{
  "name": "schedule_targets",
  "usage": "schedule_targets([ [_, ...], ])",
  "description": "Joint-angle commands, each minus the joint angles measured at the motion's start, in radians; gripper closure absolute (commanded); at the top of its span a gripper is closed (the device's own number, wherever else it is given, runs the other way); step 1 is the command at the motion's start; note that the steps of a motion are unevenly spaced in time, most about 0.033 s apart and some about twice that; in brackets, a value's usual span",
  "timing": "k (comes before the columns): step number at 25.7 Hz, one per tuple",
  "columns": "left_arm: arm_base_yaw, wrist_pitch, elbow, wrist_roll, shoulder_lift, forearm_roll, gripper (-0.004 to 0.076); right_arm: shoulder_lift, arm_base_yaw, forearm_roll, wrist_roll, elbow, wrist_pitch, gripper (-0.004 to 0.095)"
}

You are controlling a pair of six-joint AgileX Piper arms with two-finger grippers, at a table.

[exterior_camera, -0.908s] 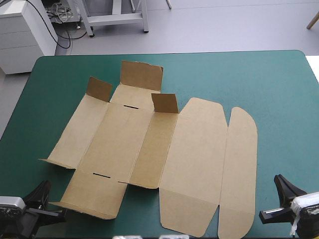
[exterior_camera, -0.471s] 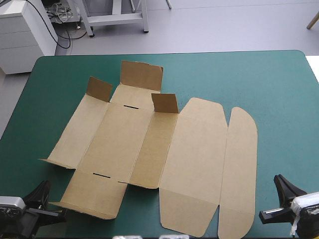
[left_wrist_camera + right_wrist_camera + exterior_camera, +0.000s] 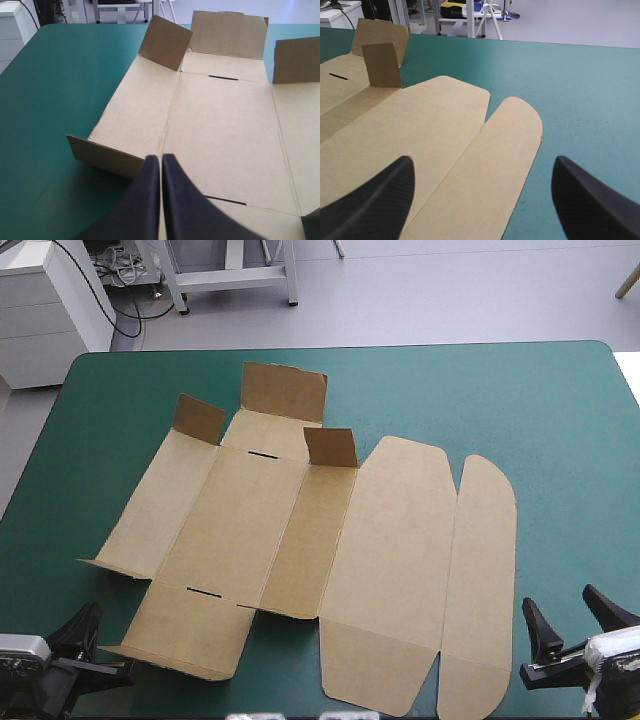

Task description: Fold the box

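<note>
The brown box [image 3: 300, 540] lies as a flat cut sheet on the teal-green table, with three small flaps [image 3: 330, 446] standing up along its far side. Its rounded lid flap [image 3: 480, 570] lies flat at the right. My left gripper [image 3: 88, 622] sits shut at the near left corner, just short of the sheet. In the left wrist view its fingers [image 3: 161, 161] meet in a point over the box's near edge [image 3: 220, 120]. My right gripper [image 3: 572, 618] stands open beside the lid flap, holding nothing. The right wrist view has the flap [image 3: 485, 150] ahead of that gripper [image 3: 483, 162].
Teal-green cover [image 3: 560, 420] stretches to the right of and beyond the box. A short raised side flap [image 3: 105, 156] stands just ahead of my left gripper. The table's near edge is close behind both grippers.
The right gripper's fingers were together earlier and now stand spread apart. The box and the left gripper have not moved.
</note>
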Motion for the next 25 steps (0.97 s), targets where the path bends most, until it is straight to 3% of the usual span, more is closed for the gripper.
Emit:
schedule_targets([
  [1,0.004,-0.081,-0.023,0.001,-0.011,-0.012,0.0731,-0.021,0.002,0.001,-0.006,-0.023,-0.078,0.0151],
  [13,0.004,-0.081,-0.023,0.001,-0.011,-0.012,0.0731,0.101,0.002,-0.007,-0.068,-0.099,-0.072,0.0151],
  [20,0.004,-0.081,-0.023,0.001,-0.011,-0.012,0.0731,0.499,0.002,0.001,-0.244,-0.340,-0.018,0.0151],
  [22,0.004,-0.081,-0.023,0.001,-0.011,-0.012,0.0731,0.592,0.002,0.033,-0.270,-0.391,-0.015,0.0151],
  [25,0.004,-0.081,-0.023,0.001,-0.011,-0.012,0.0731,0.797,0.002,0.164,-0.424,-0.511,-0.017,0.0151],
])
